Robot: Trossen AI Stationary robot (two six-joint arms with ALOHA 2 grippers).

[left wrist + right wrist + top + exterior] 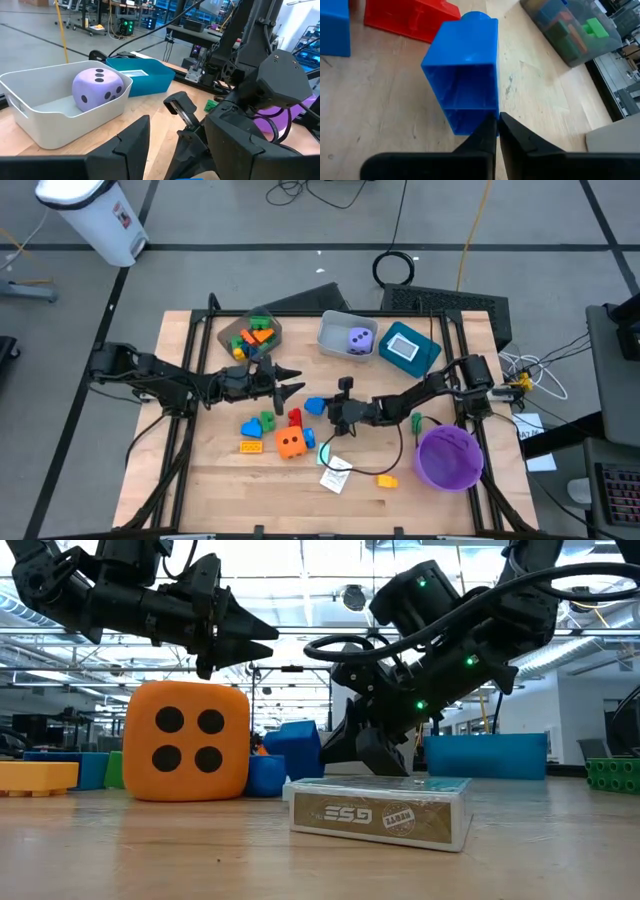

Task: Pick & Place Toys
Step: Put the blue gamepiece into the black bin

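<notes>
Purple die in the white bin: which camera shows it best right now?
The left wrist view: the purple die sits large and unobstructed in the white bin, black dots on three faces. The high view shows it small from above, two dotted faces. The low and right wrist views do not show it.

We look straight down on the bench (200,480), level from its surface, and close from each wrist; overhead and low views share the orange die (291,443).
</notes>
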